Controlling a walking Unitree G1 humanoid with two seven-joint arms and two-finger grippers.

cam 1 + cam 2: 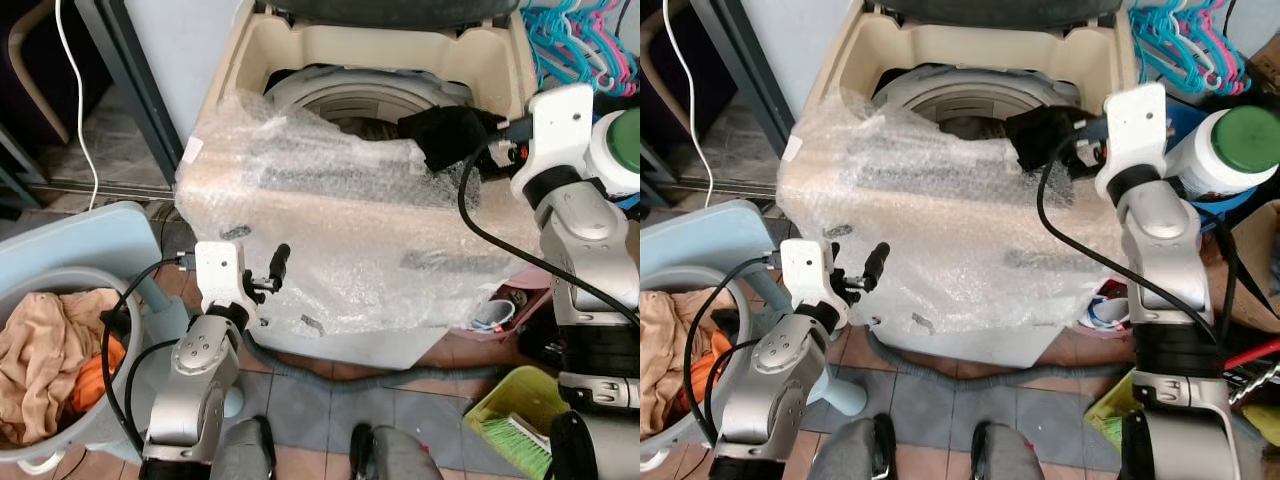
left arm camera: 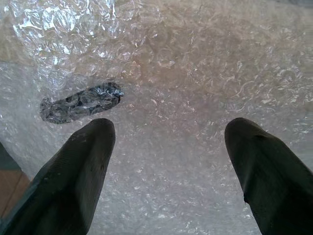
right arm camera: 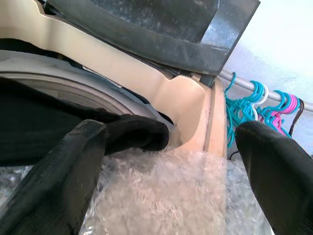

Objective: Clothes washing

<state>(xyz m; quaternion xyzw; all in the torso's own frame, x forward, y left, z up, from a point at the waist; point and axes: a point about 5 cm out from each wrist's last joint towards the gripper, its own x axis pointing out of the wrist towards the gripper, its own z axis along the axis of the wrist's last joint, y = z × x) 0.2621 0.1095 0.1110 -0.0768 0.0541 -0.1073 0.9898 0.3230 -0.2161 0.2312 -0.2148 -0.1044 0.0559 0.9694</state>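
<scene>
Laundry (image 1: 45, 345) waits in the basin (image 1: 60, 285) near the robot's left side. Left gripper (image 1: 262, 278) hovers, jaws wide, facing the bubble-wrapped washing machine (image 1: 330, 250). Farther off, right gripper (image 3: 166, 161), jaws wide, hangs beside a black garment (image 1: 450, 135) draped over the drum rim, likely just released.

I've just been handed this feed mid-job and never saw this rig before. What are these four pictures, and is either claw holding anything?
The two wide pictures come from the robot's head, looking down at a top-loading washing machine wrapped in bubble wrap. The two close pictures come from cameras on each wrist. The left claw is open, facing the wrapped front, holding nothing. The right claw is at the tub's rim, open, with a black garment lying against one finger. A basket of clothes sits on the robot's left.
</scene>
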